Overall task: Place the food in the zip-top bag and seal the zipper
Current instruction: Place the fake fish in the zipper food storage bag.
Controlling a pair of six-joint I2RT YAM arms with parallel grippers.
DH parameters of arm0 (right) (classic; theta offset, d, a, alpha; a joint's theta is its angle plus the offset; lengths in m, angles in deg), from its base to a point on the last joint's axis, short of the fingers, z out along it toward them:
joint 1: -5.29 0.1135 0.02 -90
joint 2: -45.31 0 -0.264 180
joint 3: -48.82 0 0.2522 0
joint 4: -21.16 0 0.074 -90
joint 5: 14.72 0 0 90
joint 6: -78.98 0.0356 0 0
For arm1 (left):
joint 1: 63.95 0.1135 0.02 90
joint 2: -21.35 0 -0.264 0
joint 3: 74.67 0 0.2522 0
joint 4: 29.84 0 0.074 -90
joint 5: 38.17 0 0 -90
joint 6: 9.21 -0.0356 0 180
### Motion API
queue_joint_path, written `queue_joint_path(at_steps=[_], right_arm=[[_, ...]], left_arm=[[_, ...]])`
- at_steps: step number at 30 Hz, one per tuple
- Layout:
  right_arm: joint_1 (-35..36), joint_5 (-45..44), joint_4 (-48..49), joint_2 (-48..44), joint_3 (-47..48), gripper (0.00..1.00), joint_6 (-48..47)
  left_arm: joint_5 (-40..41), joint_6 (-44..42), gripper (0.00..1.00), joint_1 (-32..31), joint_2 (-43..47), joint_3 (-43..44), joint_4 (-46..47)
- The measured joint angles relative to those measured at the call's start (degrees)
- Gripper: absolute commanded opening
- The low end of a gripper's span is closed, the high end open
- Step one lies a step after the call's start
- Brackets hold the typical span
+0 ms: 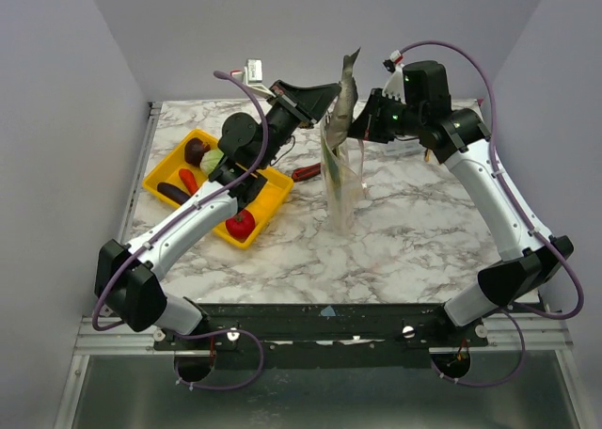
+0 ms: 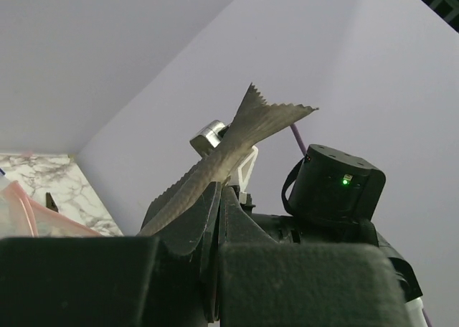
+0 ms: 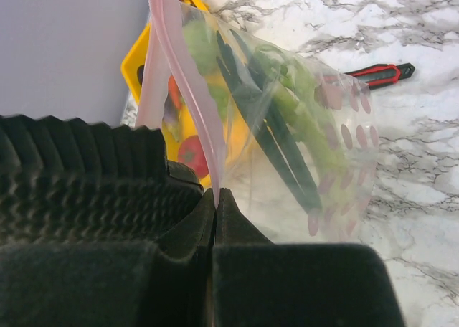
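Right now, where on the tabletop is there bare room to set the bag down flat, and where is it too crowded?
Bare marble lies right of the zip-top bag, under the right gripper and its arm, and in front of the bag toward the near edge. The left side is crowded: the yellow tray with toy food, the left arm over it, and the red-handled tool beside it.

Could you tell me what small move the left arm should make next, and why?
Probably lower the grey fish into the bag's mouth. The left gripper is shut on the fish, held high, while the right gripper pinches the zip-top bag by its rim; green stalks are already inside.
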Motion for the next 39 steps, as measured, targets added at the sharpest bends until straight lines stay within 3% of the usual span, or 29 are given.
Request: queue_joint_path(at_steps=[9,22,37,38,39], right_arm=[[0.0,-0.4,1.2,0.0,0.0,0.00,2.6],[0.0,-3.7,9.3,-4.5,-9.0,0.00,15.2],[0.0,-7.8,12.3,-5.5,-9.7,0.00,18.1],[0.0,-8.2,12.6,-5.7,-10.0,0.00,18.1],[0.0,-8.6,13.0,-5.9,-10.5,0.00,18.2]], left_arm=[[4.9,-1.3,0.00,-1.9,3.3,-3.3,0.6],[36.0,-13.7,0.00,-16.6,7.9,-5.6,-8.7],[49.6,-14.8,0.00,-21.6,4.3,-2.6,-14.9],[49.7,-14.4,0.02,-21.9,4.7,-3.2,-15.4],[49.7,-14.0,0.11,-22.2,5.1,-3.8,-15.9]])
